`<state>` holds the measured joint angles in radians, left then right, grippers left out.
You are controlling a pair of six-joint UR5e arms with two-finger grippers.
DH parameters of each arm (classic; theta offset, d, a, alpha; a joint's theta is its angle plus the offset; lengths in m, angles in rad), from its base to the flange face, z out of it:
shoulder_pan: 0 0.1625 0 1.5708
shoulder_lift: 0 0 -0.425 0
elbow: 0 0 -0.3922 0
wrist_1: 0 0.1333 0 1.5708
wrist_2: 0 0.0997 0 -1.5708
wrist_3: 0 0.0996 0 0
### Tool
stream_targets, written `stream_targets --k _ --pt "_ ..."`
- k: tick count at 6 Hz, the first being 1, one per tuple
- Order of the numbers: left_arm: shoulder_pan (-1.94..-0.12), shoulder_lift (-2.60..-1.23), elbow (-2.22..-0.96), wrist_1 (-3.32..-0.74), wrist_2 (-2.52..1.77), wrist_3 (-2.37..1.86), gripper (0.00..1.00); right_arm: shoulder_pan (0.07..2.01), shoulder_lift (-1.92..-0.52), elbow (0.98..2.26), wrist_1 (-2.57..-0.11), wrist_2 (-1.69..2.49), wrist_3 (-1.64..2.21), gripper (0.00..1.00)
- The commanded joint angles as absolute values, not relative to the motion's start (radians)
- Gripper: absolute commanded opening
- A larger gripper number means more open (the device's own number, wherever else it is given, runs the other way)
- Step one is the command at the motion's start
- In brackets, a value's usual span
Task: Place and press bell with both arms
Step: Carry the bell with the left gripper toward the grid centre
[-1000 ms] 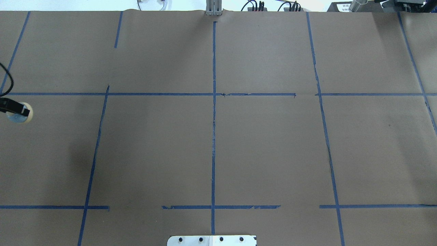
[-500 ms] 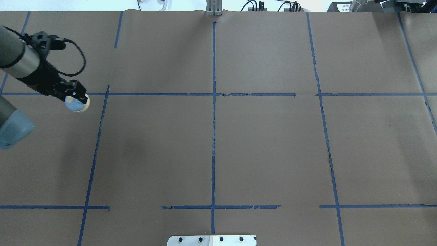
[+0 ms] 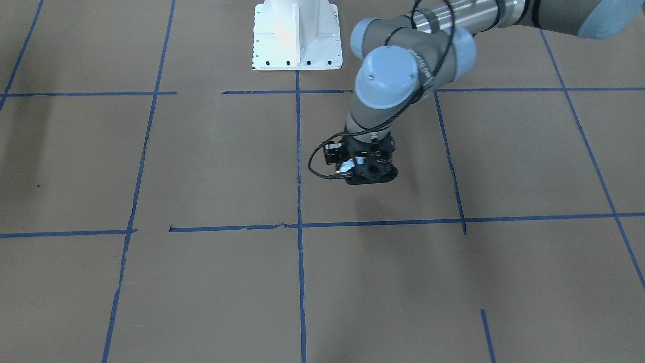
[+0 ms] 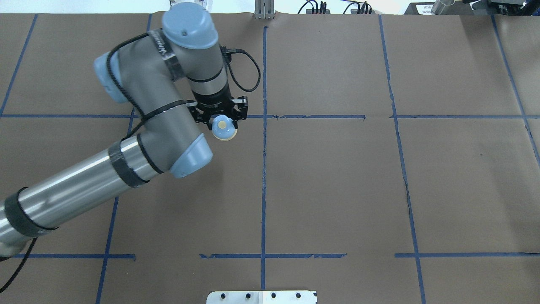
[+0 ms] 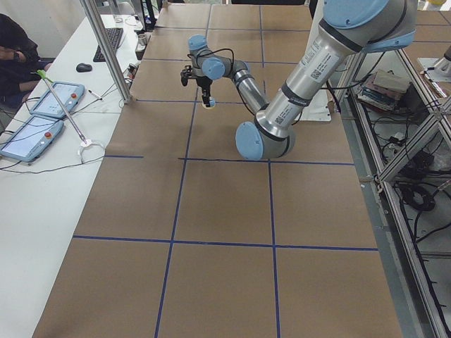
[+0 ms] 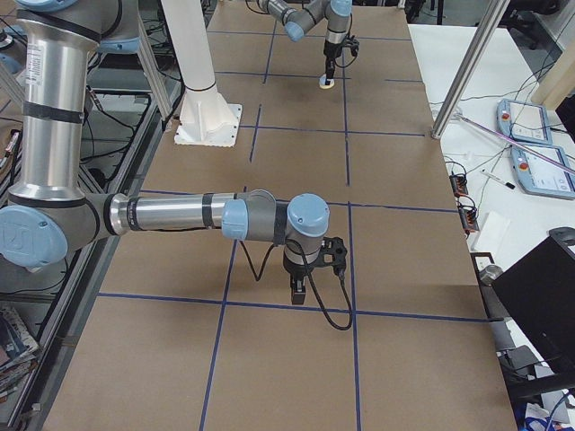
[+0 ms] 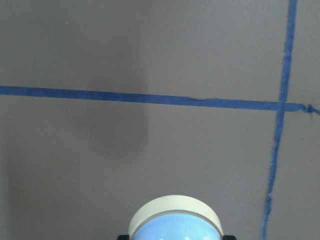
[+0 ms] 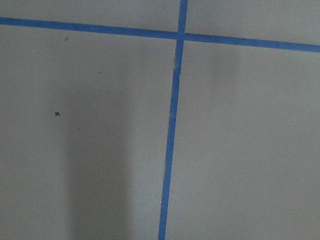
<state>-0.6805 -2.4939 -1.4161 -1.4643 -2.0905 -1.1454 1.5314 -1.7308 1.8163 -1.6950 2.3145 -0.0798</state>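
My left gripper [image 4: 222,120] is shut on the small light-blue bell [image 4: 224,128] with its cream base ring and button. It holds the bell just left of the centre tape line, near the far cross line. The bell also shows at the bottom of the left wrist view [image 7: 175,222], over brown paper, and in the exterior left view [image 5: 209,104]. In the front-facing view the left gripper [image 3: 368,171] points down and mostly hides the bell. My right gripper [image 6: 299,292] shows only in the exterior right view, pointing down near a tape line; I cannot tell if it is open or shut.
Brown paper with a blue tape grid [image 4: 264,169] covers the table. The white pedestal base [image 3: 296,35] stands at the robot's side. Control tablets [image 5: 42,120] and a metal post [image 5: 106,49] are on the white side table, with a seated person [image 5: 14,56] beyond.
My left arm has swung right from the table's left edge to near the centre line, carrying the bell with it.
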Motion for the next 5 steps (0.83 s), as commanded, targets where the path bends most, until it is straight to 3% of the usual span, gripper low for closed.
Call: stream_targets --k 1,3,4,5 --pt "-0.623 -2.649 -1.185 -1.574 -2.057 -1.245 0.01 1.531 -1.73 1.816 -1.695 2.315 -0.08 1.0" --pt "-0.591 -2.665 -1.106 -1.626 -2.01 -1.256 0.03 1.531 -1.73 1.816 -1.695 2.315 -0.08 1.0" --pt "-0.589 -2.661 -1.101 -1.626 -2.008 -1.255 0.15 1.531 -1.729 1.816 -1.695 2.315 -0.08 1.0" --pt "-0.589 -2.66 -1.088 -1.626 -2.008 -1.258 0.67 1.531 -1.729 1.818 -1.695 2.315 -0.08 1.0"
